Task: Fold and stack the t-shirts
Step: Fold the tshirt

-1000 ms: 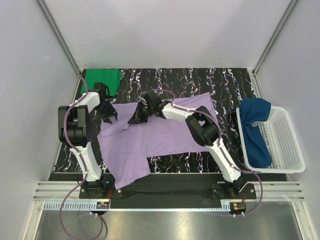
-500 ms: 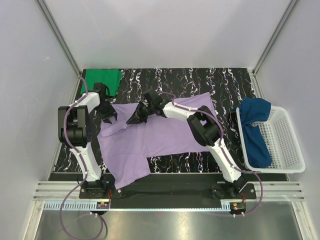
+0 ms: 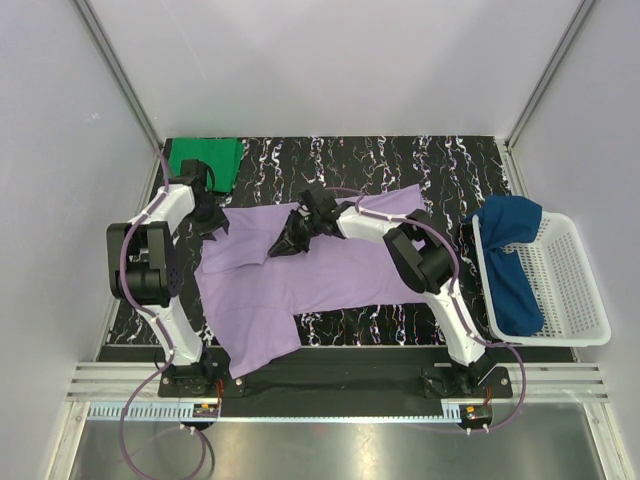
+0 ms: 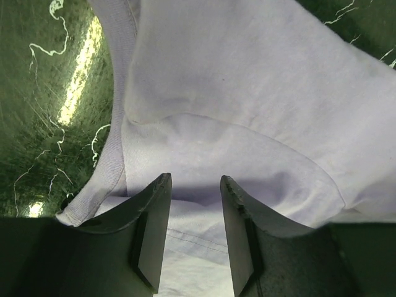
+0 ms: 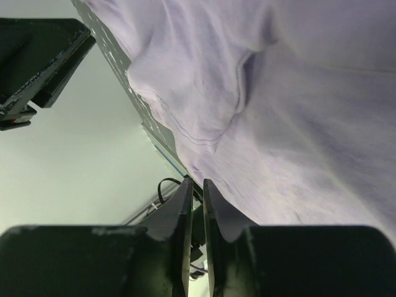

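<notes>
Black marbled table (image 3: 400, 160), boxed in by pale walls, carries nearly everything I can see. Spread flat across its middle and left is the lavender t-shirt (image 3: 330, 270), one end spilling over the near edge, and both claws are down on its far part. The left claw (image 4: 195, 180) stands at the shirt's far left corner with its fingers parted a modest way, gripping nothing. Lavender cloth lies beneath them and shows through the gap. A ribbed band of the shirt runs down the claw's left side with glossy bare table beyond it, and a shallow curved fold lies just ahead of the tips. The right claw (image 5: 194, 183) sits near, to the right of the left one and farther in on the cloth. Its fingers are drawn almost together, with only a thin dark slit between them. Cloth lies close against the right finger, but I cannot tell whether any is caught in the slit. A stitched hem corner lies just ahead of it. Just beyond the left claw, in the far left corner, the green t-shirt (image 3: 205, 160) lies folded flat. Well off to the right of the right claw, the dark blue t-shirt (image 3: 510, 265) hangs over the left rim of a white mesh basket (image 3: 575, 290), partly inside it.
</notes>
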Action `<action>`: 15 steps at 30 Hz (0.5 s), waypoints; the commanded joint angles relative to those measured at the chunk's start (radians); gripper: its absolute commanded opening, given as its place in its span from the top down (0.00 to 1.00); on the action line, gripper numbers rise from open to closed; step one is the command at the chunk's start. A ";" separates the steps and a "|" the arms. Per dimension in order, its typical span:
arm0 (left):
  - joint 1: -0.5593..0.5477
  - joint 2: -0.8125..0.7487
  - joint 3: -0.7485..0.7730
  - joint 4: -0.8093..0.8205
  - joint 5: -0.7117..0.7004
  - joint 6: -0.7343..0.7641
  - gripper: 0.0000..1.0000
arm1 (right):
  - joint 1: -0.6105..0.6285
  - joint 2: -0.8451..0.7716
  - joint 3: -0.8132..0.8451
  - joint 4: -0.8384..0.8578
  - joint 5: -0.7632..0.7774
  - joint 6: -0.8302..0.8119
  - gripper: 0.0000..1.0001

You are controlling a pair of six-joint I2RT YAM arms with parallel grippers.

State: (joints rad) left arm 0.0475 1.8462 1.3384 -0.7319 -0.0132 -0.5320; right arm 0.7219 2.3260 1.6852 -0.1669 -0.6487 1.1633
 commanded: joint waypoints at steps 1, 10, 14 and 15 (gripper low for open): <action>0.003 -0.030 -0.025 0.015 -0.014 0.012 0.57 | 0.025 -0.030 0.014 -0.002 -0.002 -0.074 0.82; 0.002 -0.044 -0.068 0.023 -0.021 -0.008 0.57 | 0.031 0.059 0.093 0.006 -0.012 -0.077 0.69; 0.003 -0.073 -0.088 0.025 -0.036 -0.028 0.57 | 0.033 0.076 0.102 -0.005 -0.017 -0.070 0.69; 0.003 -0.077 -0.096 0.025 -0.034 -0.031 0.57 | 0.033 0.078 0.100 -0.005 -0.014 -0.070 0.69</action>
State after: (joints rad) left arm 0.0475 1.8328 1.2549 -0.7307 -0.0170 -0.5446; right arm 0.7444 2.3951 1.7466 -0.1722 -0.6487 1.1030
